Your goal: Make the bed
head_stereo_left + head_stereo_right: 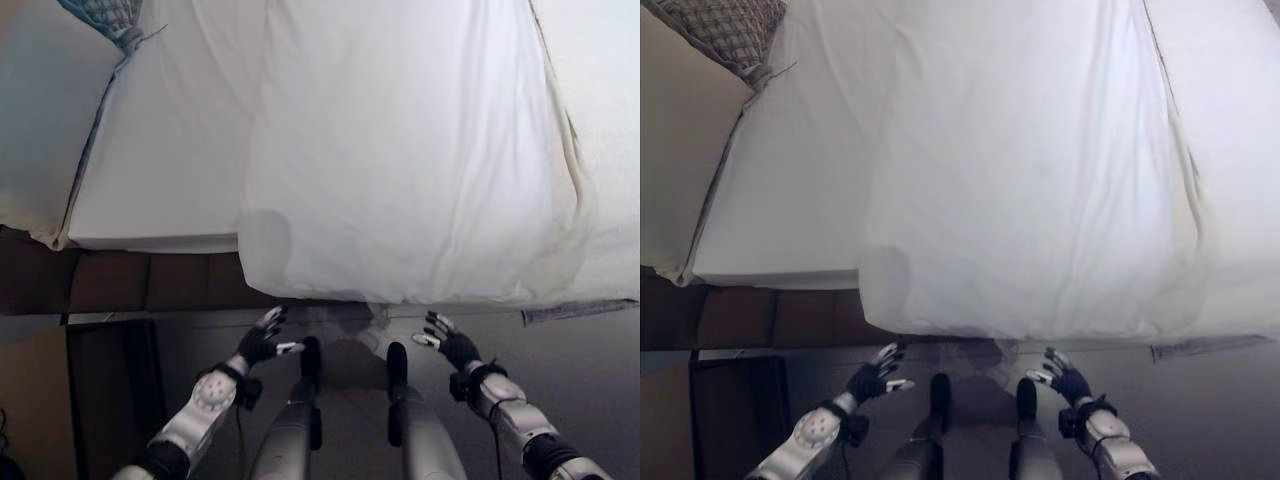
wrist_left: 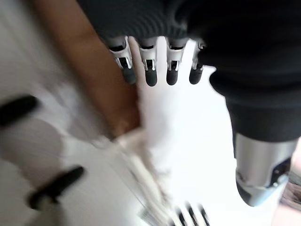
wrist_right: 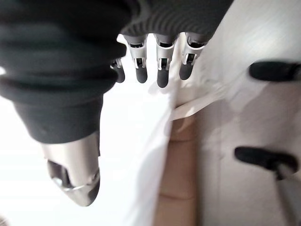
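A white duvet (image 1: 410, 150) lies across the bed, its near edge hanging over the bedside. To its left the white bottom sheet (image 1: 160, 170) of the mattress is bare. My left hand (image 1: 262, 341) is high over the floor, just in front of the duvet's hanging edge, fingers relaxed and holding nothing. My right hand (image 1: 450, 343) hovers at the same height in front of that edge, also open and empty. In the wrist views the left hand's fingers (image 2: 150, 70) and the right hand's fingers (image 3: 160, 70) are straight, with the duvet past them.
A patterned woven cushion (image 1: 730, 30) rests at the bed's far left corner beside a cream cover (image 1: 680, 150). The brown bed base (image 1: 150, 280) shows under the mattress. A dark piece of furniture (image 1: 110, 390) stands at lower left on the grey floor (image 1: 580, 360).
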Robot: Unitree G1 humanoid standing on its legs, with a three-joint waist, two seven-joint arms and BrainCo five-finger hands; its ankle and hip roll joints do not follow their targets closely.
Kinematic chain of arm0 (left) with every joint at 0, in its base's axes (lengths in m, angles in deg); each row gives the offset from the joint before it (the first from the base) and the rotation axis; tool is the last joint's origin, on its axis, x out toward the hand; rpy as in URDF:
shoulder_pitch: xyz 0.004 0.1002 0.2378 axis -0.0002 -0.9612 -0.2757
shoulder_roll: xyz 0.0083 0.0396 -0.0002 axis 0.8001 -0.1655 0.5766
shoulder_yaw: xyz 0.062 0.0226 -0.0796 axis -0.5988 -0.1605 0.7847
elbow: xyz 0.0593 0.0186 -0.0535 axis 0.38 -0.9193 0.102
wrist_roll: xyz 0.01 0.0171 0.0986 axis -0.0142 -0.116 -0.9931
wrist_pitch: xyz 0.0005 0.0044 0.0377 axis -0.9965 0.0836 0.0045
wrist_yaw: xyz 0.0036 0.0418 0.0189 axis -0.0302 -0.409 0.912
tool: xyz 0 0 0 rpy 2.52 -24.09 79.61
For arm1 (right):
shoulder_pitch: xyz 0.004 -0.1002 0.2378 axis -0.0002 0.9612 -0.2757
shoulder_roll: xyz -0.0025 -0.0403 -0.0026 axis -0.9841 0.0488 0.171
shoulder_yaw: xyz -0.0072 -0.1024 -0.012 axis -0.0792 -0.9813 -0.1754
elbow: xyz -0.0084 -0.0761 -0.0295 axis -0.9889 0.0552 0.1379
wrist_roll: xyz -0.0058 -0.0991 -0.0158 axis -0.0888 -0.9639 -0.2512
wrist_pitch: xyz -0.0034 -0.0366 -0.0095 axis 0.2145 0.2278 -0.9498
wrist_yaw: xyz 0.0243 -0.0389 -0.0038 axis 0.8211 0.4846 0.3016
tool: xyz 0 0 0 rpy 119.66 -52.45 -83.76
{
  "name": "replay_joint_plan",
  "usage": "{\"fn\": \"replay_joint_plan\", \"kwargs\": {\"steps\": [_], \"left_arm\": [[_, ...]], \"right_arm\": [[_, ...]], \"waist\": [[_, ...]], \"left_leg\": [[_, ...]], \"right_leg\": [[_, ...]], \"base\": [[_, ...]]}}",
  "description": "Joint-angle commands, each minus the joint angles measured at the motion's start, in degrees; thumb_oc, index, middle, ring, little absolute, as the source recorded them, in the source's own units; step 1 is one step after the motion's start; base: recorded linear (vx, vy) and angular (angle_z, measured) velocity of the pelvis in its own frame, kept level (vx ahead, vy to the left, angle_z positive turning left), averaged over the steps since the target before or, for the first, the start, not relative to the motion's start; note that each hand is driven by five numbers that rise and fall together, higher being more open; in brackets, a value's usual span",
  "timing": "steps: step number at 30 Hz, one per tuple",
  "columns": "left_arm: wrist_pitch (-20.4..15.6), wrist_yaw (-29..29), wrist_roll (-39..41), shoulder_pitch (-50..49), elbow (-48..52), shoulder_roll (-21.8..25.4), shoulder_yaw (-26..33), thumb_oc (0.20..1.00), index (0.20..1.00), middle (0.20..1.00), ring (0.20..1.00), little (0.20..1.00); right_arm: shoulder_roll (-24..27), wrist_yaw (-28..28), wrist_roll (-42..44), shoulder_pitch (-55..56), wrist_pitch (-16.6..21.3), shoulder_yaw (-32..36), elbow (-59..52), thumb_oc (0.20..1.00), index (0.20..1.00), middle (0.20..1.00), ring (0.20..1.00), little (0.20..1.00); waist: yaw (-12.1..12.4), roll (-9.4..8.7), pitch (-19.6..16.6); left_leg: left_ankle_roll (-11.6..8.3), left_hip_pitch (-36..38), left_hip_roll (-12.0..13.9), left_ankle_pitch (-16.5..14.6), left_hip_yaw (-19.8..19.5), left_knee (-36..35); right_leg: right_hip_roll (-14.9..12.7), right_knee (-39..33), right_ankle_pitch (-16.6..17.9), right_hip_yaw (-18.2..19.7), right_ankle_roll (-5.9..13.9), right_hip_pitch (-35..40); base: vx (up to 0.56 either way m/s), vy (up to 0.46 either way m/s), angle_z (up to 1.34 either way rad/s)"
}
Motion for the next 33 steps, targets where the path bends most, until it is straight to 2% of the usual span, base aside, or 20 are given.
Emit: {"fn": "replay_joint_plan", "kwargs": {"steps": [1, 5, 7, 9, 10, 12, 15, 16, 17, 18, 19, 23, 27, 29, 33], "left_arm": [[-1.5, -5.5, 3.4, 5.5, 4.2, 1.5, -1.5, 1.000, 1.000, 1.000, 1.000, 1.000], [-2.3, -5.2, 3.4, 10.1, 4.1, 1.4, -2.4, 1.000, 1.000, 1.000, 1.000, 1.000], [-0.8, -8.3, 9.4, 17.7, 1.8, -1.5, -3.5, 1.000, 1.000, 1.000, 1.000, 1.000], [-0.8, -8.3, 9.4, 17.7, 1.7, -1.5, -3.5, 1.000, 1.000, 1.000, 1.000, 1.000], [1.0, -12.4, 14.7, 22.1, 1.0, -1.2, -4.3, 1.000, 1.000, 1.000, 1.000, 1.000], [1.5, -13.9, 17.6, 25.9, -0.5, -1.9, -4.6, 1.000, 1.000, 1.000, 1.000, 1.000], [1.3, -13.3, 20.3, 30.5, -4.2, -4.1, -2.5, 1.000, 1.000, 1.000, 1.000, 1.000], [-0.5, -9.5, 19.0, 34.1, -7.6, -5.6, 0.0, 1.000, 1.000, 1.000, 1.000, 1.000], [-0.5, -9.5, 19.0, 34.1, -7.6, -5.6, 0.0, 1.000, 1.000, 1.000, 1.000, 1.000], [-1.8, -5.2, 17.2, 37.9, -12.0, -6.4, 2.2, 1.000, 1.000, 1.000, 1.000, 1.000], [-1.8, -5.2, 17.2, 38.0, -12.0, -6.4, 2.2, 1.000, 1.000, 1.000, 1.000, 1.000], [-2.9, 3.3, 13.0, 46.0, -23.5, -6.4, 4.4, 1.000, 1.000, 1.000, 1.000, 1.000], [-3.0, 6.5, 11.8, 49.4, -30.0, -5.0, 5.7, 1.000, 1.000, 1.000, 1.000, 1.000], [-2.3, 8.3, 13.6, 52.2, -35.3, -4.6, 7.5, 1.000, 1.000, 1.000, 1.000, 1.000], [-1.8, 8.9, 14.3, 53.6, -37.6, -4.2, 8.5, 1.000, 1.000, 1.000, 1.000, 1.000]], "right_arm": [[0.8, -5.4, 6.1, -3.3, 1.7, -2.0, -5.4, 1.000, 1.000, 1.000, 1.000, 1.000], [1.0, -7.1, 9.3, -6.4, 1.3, -2.7, -6.1, 1.000, 1.000, 1.000, 1.000, 1.000], [0.8, -10.3, 12.8, -12.6, -0.9, -4.8, -4.0, 1.000, 1.000, 1.000, 1.000, 1.000], [0.8, -10.3, 12.8, -12.7, -0.9, -4.8, -3.9, 1.000, 1.000, 1.000, 1.000, 1.000], [1.5, -12.4, 15.9, -16.7, -2.4, -5.7, -2.7, 1.000, 1.000, 1.000, 1.000, 1.000], [1.4, -13.8, 19.4, -20.1, -3.1, -5.7, -0.6, 1.000, 1.000, 1.000, 1.000, 1.000], [0.5, -14.4, 23.1, -25.0, -3.8, -5.3, 2.9, 1.000, 1.000, 1.000, 1.000, 1.000], [-0.2, -13.7, 25.2, -28.7, -3.8, -4.2, 5.5, 1.000, 1.000, 1.000, 1.000, 1.000], [-0.2, -13.7, 25.2, -28.7, -3.8, -4.2, 5.5, 1.000, 1.000, 1.000, 1.000, 1.000], [0.2, -12.1, 25.6, -33.0, -3.3, -3.5, 9.0, 1.000, 1.000, 1.000, 1.000, 1.000], [0.2, -12.2, 25.6, -33.1, -3.3, -3.5, 9.1, 1.000, 1.000, 1.000, 1.000, 1.000], [0.8, -10.5, 26.9, -42.7, -3.8, -3.2, 17.5, 1.000, 1.000, 1.000, 1.000, 1.000], [0.1, -8.9, 27.6, -47.6, -3.4, -2.9, 22.7, 1.000, 1.000, 1.000, 1.000, 1.000], [-0.5, -5.9, 28.4, -52.6, -2.9, -2.0, 28.2, 1.000, 1.000, 1.000, 1.000, 1.000], [0.2, -4.5, 27.6, -55.4, -3.2, -1.5, 32.0, 1.000, 1.000, 1.000, 1.000, 1.000]], "waist": [[-1.0, -3.09, 0.1], [-1.2, -3.20, 0.4], [-1.4, -3.15, 1.1], [-1.4, -3.13, 1.1], [-1.5, -3.03, 1.4], [-1.6, -2.90, 1.6], [-1.8, -2.71, 2.1], [-1.8, -2.62, 2.9], [-1.8, -2.61, 2.7], [-1.8, -2.62, 3.5], [-1.8, -2.61, 3.3], [-1.8, -3.09, 4.7], [-1.8, -3.44, 4.7], [-1.9, -3.60, 5.2], [-1.9, -3.52, 4.9]], "left_leg": [[-2.28, -2.3, 0.6, -4.2, 2.0, 6.2], [-2.43, -4.1, 0.6, -4.2, 2.1, 7.4], [-2.65, -7.2, 0.5, -4.2, 2.0, 9.6], [-2.65, -7.3, 0.5, -4.2, 2.0, 9.7], [-2.74, -9.9, 0.6, -4.4, 2.0, 11.4], [-2.87, -12.3, 0.5, -4.7, 1.9, 13.6], [-3.01, -15.7, 0.6, -5.3, 1.7, 16.2], [-3.25, -17.6, 0.8, -5.7, 1.8, 17.8], [-3.24, -17.8, 0.7, -5.6, 1.8, 17.7], [-3.48, -19.5, 1.1, -5.9, 2.0, 18.8], [-3.46, -19.8, 1.1, -5.7, 2.0, 18.7], [-3.70, -26.0, 1.9, -7.0, 2.4, 25.5], [-3.35, -29.7, 2.3, -9.2, 2.1, 30.6], [-3.45, -31.6, 2.7, -10.8, 2.2, 34.0], [-3.65, -33.4, 2.8, -10.6, 2.8, 34.9]], "right_leg": [[-0.6, -0.3, 2.6, 2.9, 3.16, -2.8], [-0.4, 0.8, 2.4, 3.1, 3.12, -4.7], [-0.1, 2.9, 2.2, 3.3, 2.93, -7.9], [-0.1, 2.9, 2.2, 3.3, 2.93, -8.0], [0.1, 4.9, 2.1, 3.5, 2.83, -10.7], [0.2, 6.3, 1.7, 3.5, 2.71, -12.7], [0.3, 9.1, 1.2, 3.5, 2.62, -16.3], [0.3, 10.3, 0.9, 3.5, 2.45, -18.0], [0.3, 10.3, 1.1, 3.5, 2.46, -18.3], [0.2, 11.2, 0.9, 3.2, 2.49, -19.9], [0.1, 11.1, 1.0, 3.2, 2.50, -20.1], [0.6, 18.1, -0.4, 3.5, 1.95, -26.6], [1.1, 22.9, -2.0, 3.9, 1.42, -30.4], [0.8, 25.4, -2.9, 3.6, 1.26, -32.1], [0.4, 26.3, -2.8, 3.7, 1.24, -33.9]], "base": [[-0.05, 0.001, -0.09], [-0.06, -0.004, -0.09], [-0.09, -0.016, -0.05], [-0.05, -0.003, -0.01], [-0.07, -0.008, -0.01], [-0.08, -0.013, 0.01], [-0.06, -0.016, 0.07], [-0.05, -0.016, 0.09], [-0.06, -0.019, 0.05], [-0.03, -0.005, 0.03], [-0.05, -0.013, 0.02], [-0.04, -0.018, 0.02], [-0.01, -0.011, -0.01], [-0.02, -0.019, -0.05], [-0.01, -0.001, -0.01]]}}
